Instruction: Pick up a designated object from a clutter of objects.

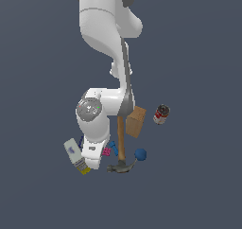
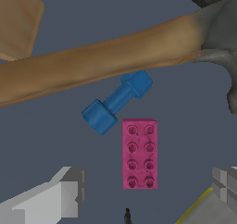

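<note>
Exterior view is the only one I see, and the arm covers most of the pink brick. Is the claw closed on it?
Observer: No. In the wrist view the claw is open. One end of the pink brick lies in the gap between its fingers, and neither touches it.
Operator: Does something lie against the brick?
Observer: The small blue piece lies near its other end, between the brick and the hammer handle. A thin gap seems to separate it from the brick.
Operator: Which face is up?
Observer: The studded face, with two rows of four studs.
</note>
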### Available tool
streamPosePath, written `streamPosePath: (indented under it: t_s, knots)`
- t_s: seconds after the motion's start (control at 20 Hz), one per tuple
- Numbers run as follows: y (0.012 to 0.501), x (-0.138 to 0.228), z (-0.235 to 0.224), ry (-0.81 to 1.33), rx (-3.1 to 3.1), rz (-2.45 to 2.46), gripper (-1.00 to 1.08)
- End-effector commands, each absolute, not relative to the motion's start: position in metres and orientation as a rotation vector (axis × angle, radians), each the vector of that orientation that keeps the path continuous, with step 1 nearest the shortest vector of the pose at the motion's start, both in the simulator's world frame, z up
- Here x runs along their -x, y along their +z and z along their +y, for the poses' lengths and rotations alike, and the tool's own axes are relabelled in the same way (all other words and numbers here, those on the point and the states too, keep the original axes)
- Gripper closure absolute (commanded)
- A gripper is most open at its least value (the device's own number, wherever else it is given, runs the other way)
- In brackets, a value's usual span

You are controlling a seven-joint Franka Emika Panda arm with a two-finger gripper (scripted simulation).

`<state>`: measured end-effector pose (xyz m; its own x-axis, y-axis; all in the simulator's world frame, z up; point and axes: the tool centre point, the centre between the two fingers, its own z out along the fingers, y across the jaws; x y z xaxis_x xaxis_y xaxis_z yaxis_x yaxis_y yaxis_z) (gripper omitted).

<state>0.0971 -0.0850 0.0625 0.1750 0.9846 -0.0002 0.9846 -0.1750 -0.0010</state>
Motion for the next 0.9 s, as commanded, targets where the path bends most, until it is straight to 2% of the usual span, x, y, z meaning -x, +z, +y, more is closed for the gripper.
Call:
streamPosePath:
  t_s: [0.0,0.85]
  knots:
    - [0.062,-0.097,-0.085,0.001,2.407,-2.018,-0.92]
    - [0.012,-0.097,-0.085,0.000,2.404,-2.023,-0.92]
